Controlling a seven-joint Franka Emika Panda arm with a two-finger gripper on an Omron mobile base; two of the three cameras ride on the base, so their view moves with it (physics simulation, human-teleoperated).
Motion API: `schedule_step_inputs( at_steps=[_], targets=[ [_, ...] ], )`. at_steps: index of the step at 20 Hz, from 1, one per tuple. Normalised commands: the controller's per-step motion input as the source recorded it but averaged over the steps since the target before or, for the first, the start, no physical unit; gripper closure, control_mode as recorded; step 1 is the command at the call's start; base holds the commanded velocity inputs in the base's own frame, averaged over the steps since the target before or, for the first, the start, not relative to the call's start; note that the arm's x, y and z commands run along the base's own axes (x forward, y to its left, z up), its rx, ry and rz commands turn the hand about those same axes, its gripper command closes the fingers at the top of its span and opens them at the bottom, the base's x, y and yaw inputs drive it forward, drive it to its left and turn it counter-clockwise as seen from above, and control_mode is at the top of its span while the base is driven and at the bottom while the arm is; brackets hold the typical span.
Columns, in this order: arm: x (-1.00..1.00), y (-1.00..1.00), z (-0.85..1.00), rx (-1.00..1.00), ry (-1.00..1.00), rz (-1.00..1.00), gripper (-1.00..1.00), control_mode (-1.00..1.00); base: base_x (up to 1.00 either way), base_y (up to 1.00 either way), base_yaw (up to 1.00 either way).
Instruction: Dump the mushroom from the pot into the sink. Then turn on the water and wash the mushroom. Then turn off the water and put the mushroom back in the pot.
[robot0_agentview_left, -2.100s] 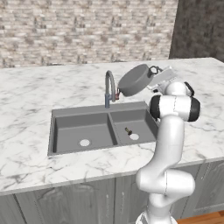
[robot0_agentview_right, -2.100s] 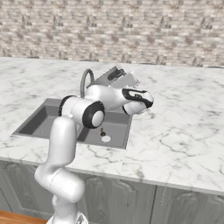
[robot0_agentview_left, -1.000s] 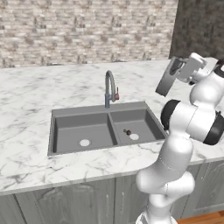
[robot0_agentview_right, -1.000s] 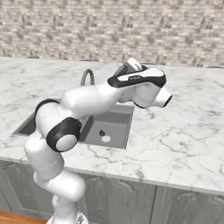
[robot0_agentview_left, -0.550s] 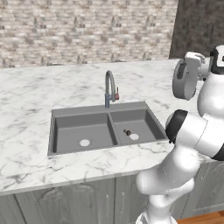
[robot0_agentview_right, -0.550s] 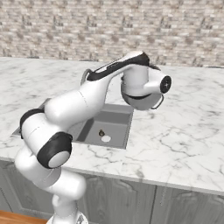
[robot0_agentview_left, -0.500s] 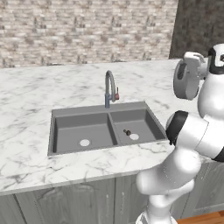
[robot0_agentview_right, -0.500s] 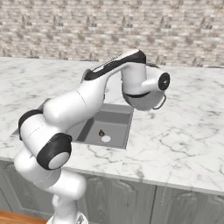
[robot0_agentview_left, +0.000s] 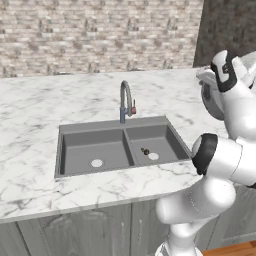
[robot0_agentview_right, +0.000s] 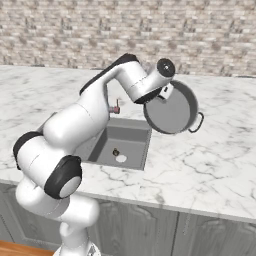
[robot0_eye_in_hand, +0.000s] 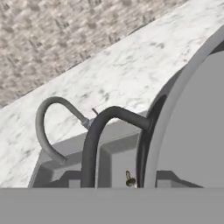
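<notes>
1 pot (robot0_agentview_right: 172, 110) held up on edge above the counter (robot0_agentview_right: 210, 150) just past the sink's right rim, open mouth facing the right base camera, 1 loop handle (robot0_agentview_right: 197, 123) at lower right. Gripper clasped on the pot's other handle (robot0_eye_in_hand: 103, 131) by the look of the hand view. 1 mushroom (robot0_agentview_left: 145, 151) in the right basin of the 2-basin sink (robot0_agentview_left: 75, 132), beside its drain (robot0_agentview_left: 153, 156). 1 faucet (robot0_agentview_left: 125, 100) at the back rim, on the divider.
</notes>
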Motion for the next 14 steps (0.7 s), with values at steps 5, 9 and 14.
schedule_step_inputs(
  at_steps=[5, 9, 14],
  targets=[
    [0.0, -0.13, -0.51, -0.2, 0.31, -0.03, 1.0, -1.0, 0.0, 0.0, 0.0],
    [-0.01, -0.15, -0.62, -0.2, 0.28, -0.01, 1.0, -1.0, 0.0, 0.0, 0.0],
    [-0.01, -0.29, -0.65, -0.13, 0.18, 0.0, 1.0, -1.0, 0.0, 0.0, 0.0]
  ],
)
